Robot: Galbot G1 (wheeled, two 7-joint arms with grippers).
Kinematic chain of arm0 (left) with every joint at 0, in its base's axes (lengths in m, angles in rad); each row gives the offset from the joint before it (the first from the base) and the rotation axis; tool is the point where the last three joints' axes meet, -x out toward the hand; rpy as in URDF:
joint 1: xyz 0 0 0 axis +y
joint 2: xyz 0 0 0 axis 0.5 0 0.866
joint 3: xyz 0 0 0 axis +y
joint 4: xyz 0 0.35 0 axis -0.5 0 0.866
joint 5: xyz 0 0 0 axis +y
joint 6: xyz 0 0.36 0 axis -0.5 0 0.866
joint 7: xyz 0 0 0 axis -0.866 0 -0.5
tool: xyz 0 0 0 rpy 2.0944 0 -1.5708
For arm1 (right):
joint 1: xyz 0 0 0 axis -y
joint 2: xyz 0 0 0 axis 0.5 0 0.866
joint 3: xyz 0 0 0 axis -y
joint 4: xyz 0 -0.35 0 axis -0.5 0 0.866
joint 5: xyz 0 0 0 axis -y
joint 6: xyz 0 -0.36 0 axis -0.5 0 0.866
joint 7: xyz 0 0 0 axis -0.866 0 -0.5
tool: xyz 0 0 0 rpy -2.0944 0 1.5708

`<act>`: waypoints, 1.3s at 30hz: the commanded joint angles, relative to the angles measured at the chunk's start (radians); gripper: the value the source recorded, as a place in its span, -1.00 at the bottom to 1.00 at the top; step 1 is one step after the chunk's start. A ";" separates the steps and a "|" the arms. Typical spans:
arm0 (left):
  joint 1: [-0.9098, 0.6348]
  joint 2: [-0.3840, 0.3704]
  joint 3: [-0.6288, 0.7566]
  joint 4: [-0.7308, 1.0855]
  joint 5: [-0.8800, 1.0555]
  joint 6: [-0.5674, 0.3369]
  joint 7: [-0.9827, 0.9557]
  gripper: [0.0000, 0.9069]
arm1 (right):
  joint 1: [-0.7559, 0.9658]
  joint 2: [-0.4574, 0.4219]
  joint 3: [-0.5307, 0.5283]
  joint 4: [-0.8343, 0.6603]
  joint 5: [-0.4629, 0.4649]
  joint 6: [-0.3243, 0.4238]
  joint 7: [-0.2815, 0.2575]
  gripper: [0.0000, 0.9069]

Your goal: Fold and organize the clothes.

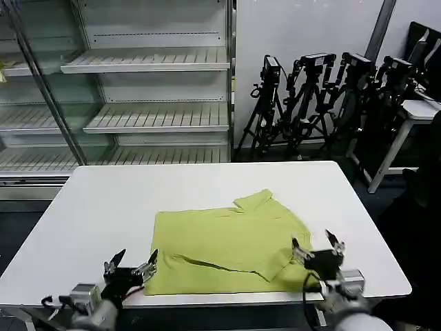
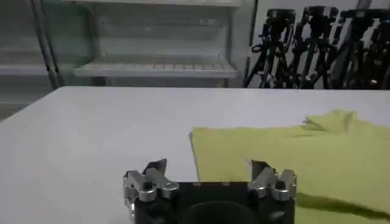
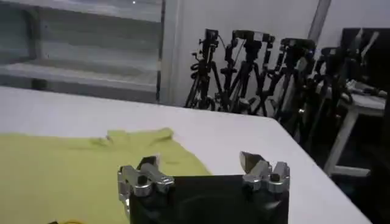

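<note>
One lime shirt [image 1: 227,248] lies folded on the table [image 1: 103,207] between two released tools, left [image 1: 131,265] and right [image 1: 317,245].

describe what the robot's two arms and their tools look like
Both match: the left tool and right tool each have a black block body, silver metal knuckles and two thin dark-tipped fingers. Behind them sit silvery-grey rounded wrists, with thin dark cables looping beside each.

A white bench [image 1: 103,207] stands in front of empty white shelving [image 1: 148,62] behind glass doors. To its right, black camera tripods [image 1: 310,103] cluster against a pale wall [image 1: 296,27], beside another white table [image 1: 420,110].
</note>
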 commanded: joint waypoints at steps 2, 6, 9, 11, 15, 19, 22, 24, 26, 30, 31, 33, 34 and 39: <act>-0.367 0.097 0.146 0.312 -0.120 0.017 -0.040 1.00 | 0.562 0.031 -0.262 -0.486 0.180 -0.007 0.111 1.00; -0.427 0.105 0.207 0.388 -0.122 0.016 -0.041 1.00 | 0.644 0.065 -0.308 -0.581 0.249 -0.008 0.132 1.00; -0.474 0.113 0.256 0.436 -0.126 0.016 -0.041 1.00 | 0.691 0.087 -0.323 -0.658 0.246 -0.007 0.129 1.00; -0.509 0.110 0.276 0.467 -0.136 0.017 -0.047 1.00 | 0.714 0.100 -0.331 -0.704 0.240 -0.006 0.128 1.00; -0.560 0.102 0.310 0.511 -0.157 0.017 -0.056 1.00 | 0.742 0.113 -0.340 -0.771 0.232 -0.005 0.114 1.00; -0.589 0.099 0.329 0.548 -0.159 0.016 -0.052 1.00 | 0.743 0.133 -0.342 -0.801 0.223 -0.005 0.107 1.00; -0.607 0.098 0.333 0.574 -0.164 0.016 -0.042 1.00 | 0.750 0.146 -0.345 -0.821 0.215 -0.005 0.105 1.00; -0.621 0.093 0.338 0.582 -0.166 0.016 -0.042 1.00 | 0.757 0.154 -0.344 -0.835 0.215 -0.005 0.108 1.00; -0.637 0.089 0.347 0.586 -0.169 0.016 -0.044 1.00 | 0.762 0.163 -0.343 -0.847 0.215 -0.005 0.108 1.00; -0.652 0.076 0.360 0.582 -0.186 0.016 -0.052 1.00 | 0.754 0.178 -0.338 -0.877 0.203 -0.006 0.106 1.00; -0.652 0.072 0.365 0.579 -0.182 0.016 -0.052 1.00 | 0.750 0.180 -0.337 -0.879 0.205 -0.006 0.105 1.00; -0.652 0.069 0.368 0.580 -0.180 0.016 -0.051 1.00 | 0.747 0.183 -0.336 -0.881 0.209 -0.006 0.103 1.00; -0.653 0.067 0.373 0.589 -0.179 0.015 -0.050 1.00 | 0.747 0.184 -0.336 -0.882 0.213 -0.006 0.100 1.00; -0.644 0.063 0.378 0.593 -0.179 0.014 -0.044 -0.27 | 0.750 0.196 -0.337 -0.902 0.239 -0.006 0.113 -0.29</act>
